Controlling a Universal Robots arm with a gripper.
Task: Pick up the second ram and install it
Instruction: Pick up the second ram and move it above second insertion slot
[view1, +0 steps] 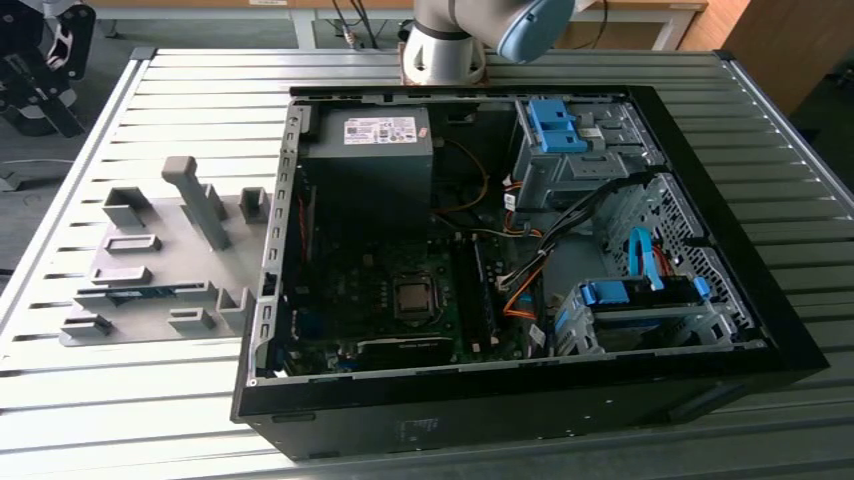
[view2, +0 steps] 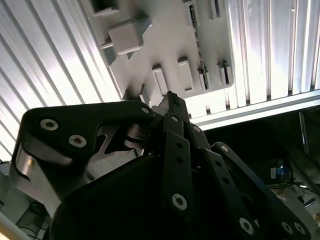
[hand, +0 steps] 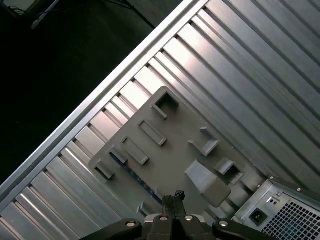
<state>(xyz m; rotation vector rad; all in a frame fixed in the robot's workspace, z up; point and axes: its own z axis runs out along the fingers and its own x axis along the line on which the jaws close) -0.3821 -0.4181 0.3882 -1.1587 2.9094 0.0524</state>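
Observation:
The second ram (view1: 127, 292) shows as a thin blue strip lying edge-up in a slot of the grey holder tray (view1: 160, 255), which sits at the exterior view's left of the open computer case (view1: 507, 250). In the first wrist view the ram (hand: 131, 172) runs along the near part of the tray (hand: 170, 145). In both wrist views my gripper (hand: 174, 196) (view2: 170, 98) hangs well above the tray, its black fingertips pressed together with nothing between them. The long memory slots (view1: 474, 290) lie on the motherboard beside the processor socket (view1: 411, 297).
The ribbed metal table (view1: 174, 100) carries the tray and the case. Inside the case are a power supply (view1: 374, 150), loose cables (view1: 534, 270) and blue drive clips (view1: 554, 125) (view1: 627, 295). The arm's base (view1: 447, 45) stands behind the case. The table's edge (hand: 100, 95) borders dark floor.

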